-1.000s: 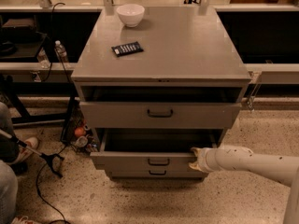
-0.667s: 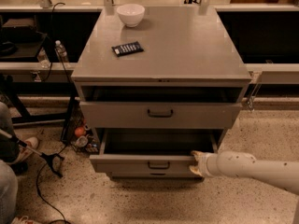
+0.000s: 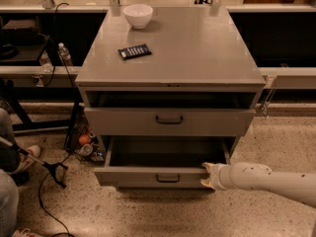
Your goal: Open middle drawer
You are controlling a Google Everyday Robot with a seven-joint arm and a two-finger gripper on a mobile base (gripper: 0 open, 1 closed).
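The grey metal cabinet (image 3: 173, 48) stands in the middle of the camera view. Its middle drawer (image 3: 128, 176), with a small dark bar handle (image 3: 168, 178), is pulled out toward me and its dark inside shows. My gripper (image 3: 207, 176), on a cream arm coming in from the right, is at the right end of that drawer's front, touching its top edge. The taller top drawer (image 3: 118, 122), with a bigger handle (image 3: 169, 119), sits above it and stands slightly out. The bottom drawer is hidden under the open one.
A white bowl (image 3: 138, 15) and a black snack bar lie on the cabinet top. A water bottle (image 3: 63, 54) stands on a shelf at the left. A person's legs and shoe (image 3: 27, 157), a cable and small items lie on the floor at the left.
The middle drawer has come further out toward me, and my gripper and arm have moved with its front.
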